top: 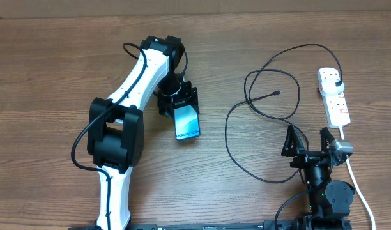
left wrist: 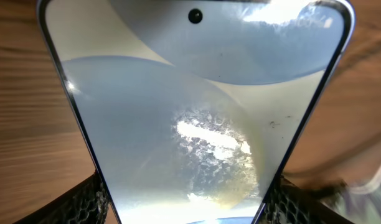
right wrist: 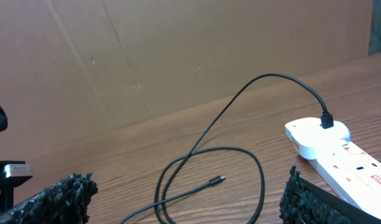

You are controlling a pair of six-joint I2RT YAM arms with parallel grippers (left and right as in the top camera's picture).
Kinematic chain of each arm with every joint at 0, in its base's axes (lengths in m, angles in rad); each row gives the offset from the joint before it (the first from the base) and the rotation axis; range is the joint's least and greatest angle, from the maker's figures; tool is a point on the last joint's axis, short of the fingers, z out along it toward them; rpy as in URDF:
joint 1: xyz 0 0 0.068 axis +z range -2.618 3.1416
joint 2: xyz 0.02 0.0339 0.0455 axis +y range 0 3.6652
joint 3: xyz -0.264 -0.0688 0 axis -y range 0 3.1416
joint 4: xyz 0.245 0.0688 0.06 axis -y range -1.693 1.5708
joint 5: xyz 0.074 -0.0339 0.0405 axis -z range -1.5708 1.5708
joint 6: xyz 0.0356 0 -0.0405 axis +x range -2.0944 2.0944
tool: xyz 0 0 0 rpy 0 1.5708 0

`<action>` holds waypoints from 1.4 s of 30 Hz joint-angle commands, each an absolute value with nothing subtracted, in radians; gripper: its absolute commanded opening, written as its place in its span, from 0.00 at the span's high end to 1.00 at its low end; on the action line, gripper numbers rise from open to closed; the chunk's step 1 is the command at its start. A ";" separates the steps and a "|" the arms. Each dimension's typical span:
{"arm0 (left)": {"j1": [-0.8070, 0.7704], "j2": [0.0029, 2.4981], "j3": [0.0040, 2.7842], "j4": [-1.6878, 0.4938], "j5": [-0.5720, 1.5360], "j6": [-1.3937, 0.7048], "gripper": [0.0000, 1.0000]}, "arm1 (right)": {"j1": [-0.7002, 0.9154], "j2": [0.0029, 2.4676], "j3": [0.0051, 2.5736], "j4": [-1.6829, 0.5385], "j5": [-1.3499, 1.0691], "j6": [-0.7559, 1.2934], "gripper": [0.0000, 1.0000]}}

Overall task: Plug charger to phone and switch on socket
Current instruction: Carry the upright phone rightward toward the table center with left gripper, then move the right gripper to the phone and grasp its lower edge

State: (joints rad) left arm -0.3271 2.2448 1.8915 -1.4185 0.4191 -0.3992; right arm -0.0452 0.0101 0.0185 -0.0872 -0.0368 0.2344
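Observation:
The phone [top: 187,121] with a light-blue screen is held above the table, one end between the fingers of my left gripper [top: 178,102]. In the left wrist view the phone [left wrist: 190,112] fills the frame, with both fingers against its edges. The black charger cable [top: 246,121] lies in loops at mid right; its connector tip [top: 276,93] lies free, and also shows in the right wrist view [right wrist: 218,181]. Its plug [top: 337,81] sits in the white power strip [top: 334,96]. My right gripper [top: 307,142] is open and empty, near the front edge.
The power strip's white cord [top: 358,185] runs down the right side past my right arm. A brown cardboard wall [right wrist: 147,56] stands behind the table. The left arm [top: 119,128] stretches across the left half of the table.

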 commanded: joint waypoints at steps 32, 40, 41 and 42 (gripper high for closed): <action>-0.323 2.246 1.920 -1.557 0.982 -0.270 0.43 | -0.040 0.005 0.008 -0.051 -0.577 1.058 0.00; -0.305 2.246 1.920 -1.563 1.048 -0.277 0.45 | -0.040 0.005 0.008 0.019 -0.656 1.071 0.00; -0.304 2.246 1.920 -1.564 1.049 -0.277 0.46 | -0.040 0.005 0.009 0.034 -0.666 1.055 0.01; -0.303 2.246 1.920 -1.564 1.051 -0.277 0.45 | -0.040 0.005 0.012 0.040 -0.673 1.043 0.01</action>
